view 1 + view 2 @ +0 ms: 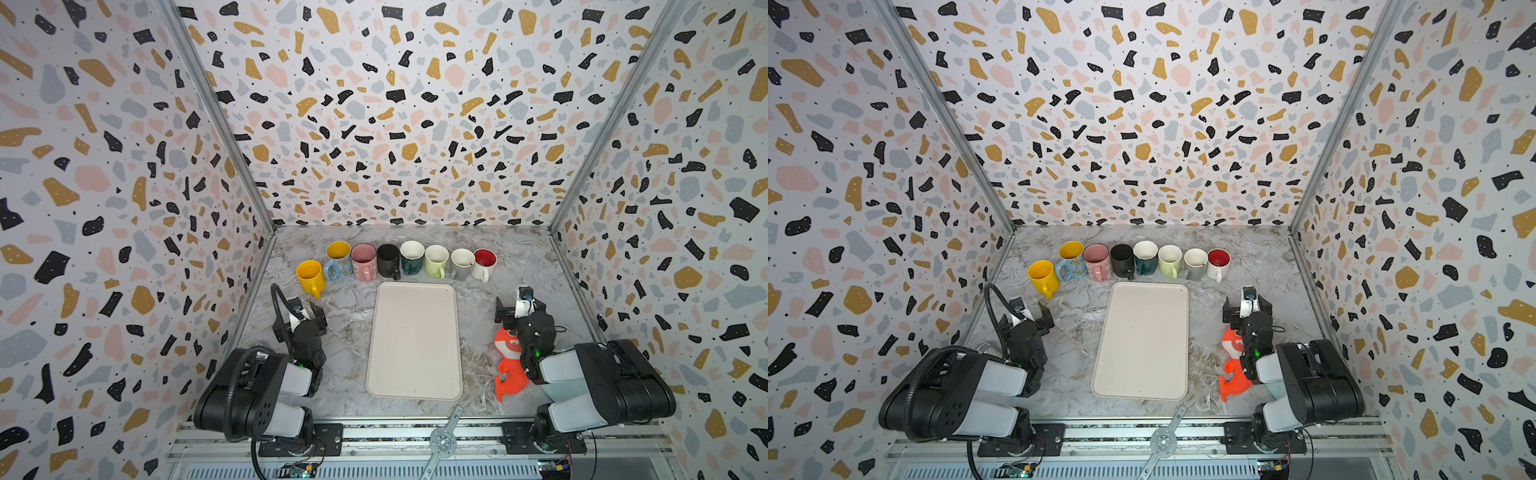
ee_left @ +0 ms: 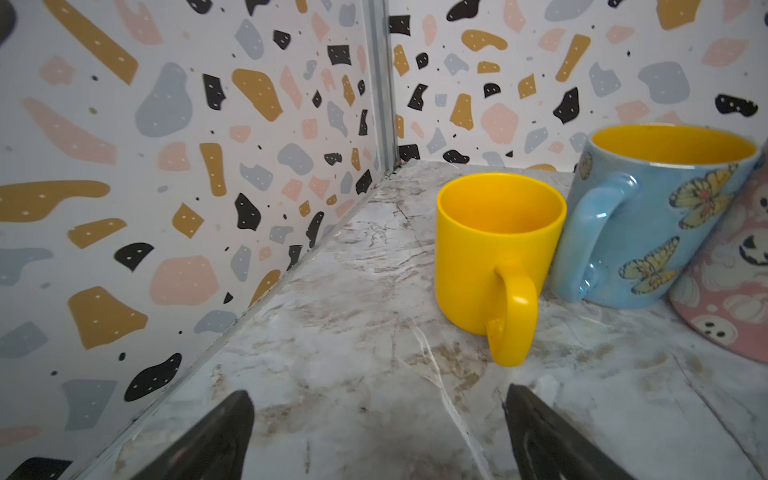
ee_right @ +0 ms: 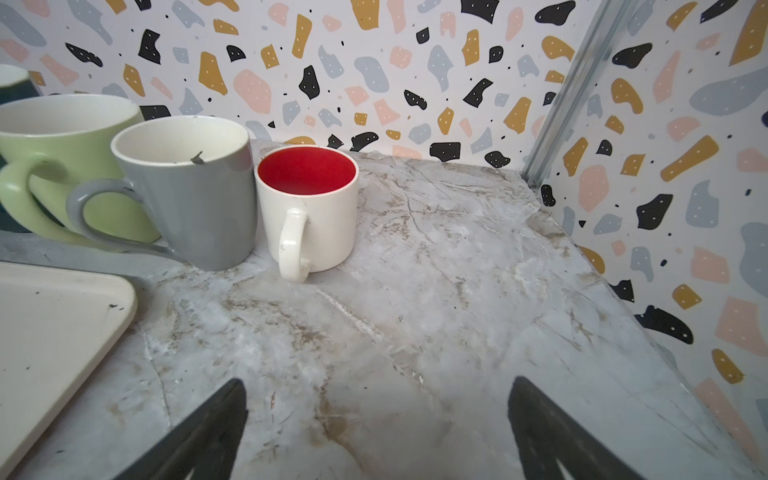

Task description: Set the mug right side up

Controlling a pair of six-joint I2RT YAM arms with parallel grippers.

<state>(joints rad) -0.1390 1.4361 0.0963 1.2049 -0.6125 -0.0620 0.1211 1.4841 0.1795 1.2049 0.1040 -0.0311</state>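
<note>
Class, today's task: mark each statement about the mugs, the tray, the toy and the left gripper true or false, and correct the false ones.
1. The plain yellow mug stands with its opening up. True.
2. The cream rectangular tray holds a mug. False: nothing is on it.
3. The left gripper is shut on the yellow mug's handle. False: it is open, short of the mug, holding nothing.
4. The white mug with the red inside stands beside the grey tapered mug. True.
5. The orange toy figure lies on the tray. False: it lies on the marble tabletop, right of the tray.

No legible text or labels
</note>
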